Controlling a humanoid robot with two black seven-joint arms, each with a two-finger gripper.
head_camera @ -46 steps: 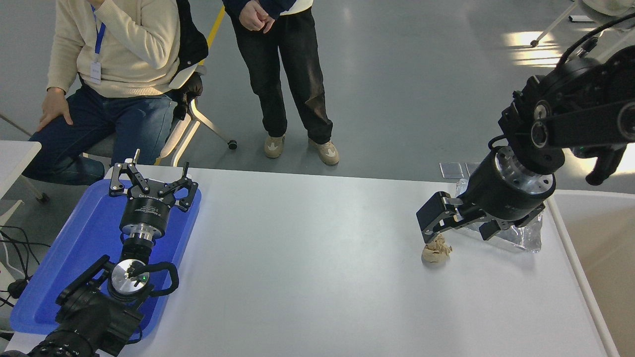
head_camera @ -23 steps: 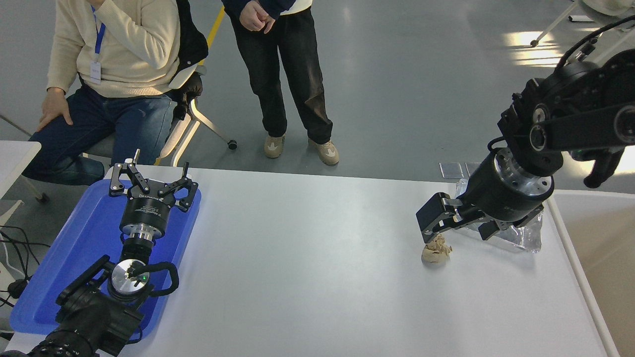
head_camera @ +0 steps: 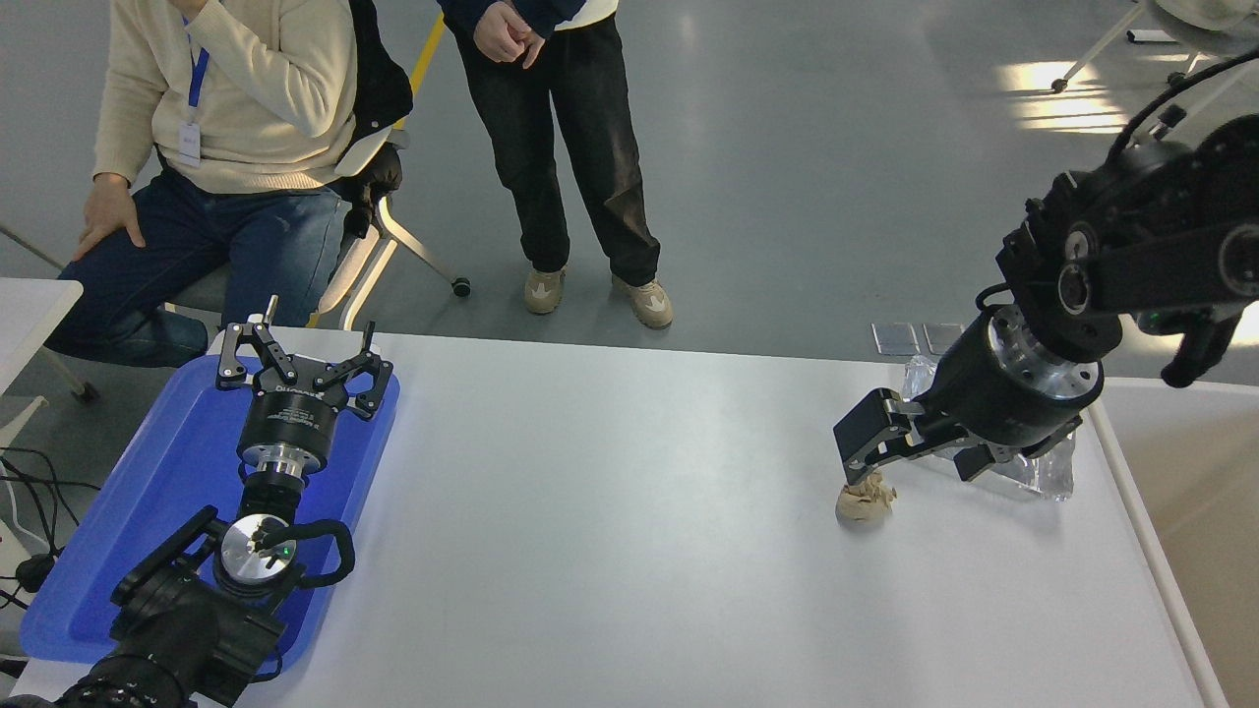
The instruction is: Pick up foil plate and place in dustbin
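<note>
Foil plate [head_camera: 1043, 470] behind right gripper [head_camera: 920, 452], jaws spread

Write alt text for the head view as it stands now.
The right gripper hangs open over the white table, just above the foil plate and beside a beige paper wad; the dustbin sits at the right edge. The left gripper rests open over a blue tray.

Silver foil plate [head_camera: 1043, 470], beige paper wad [head_camera: 865, 501], blue tray [head_camera: 118, 531], white table [head_camera: 610, 551].
</note>
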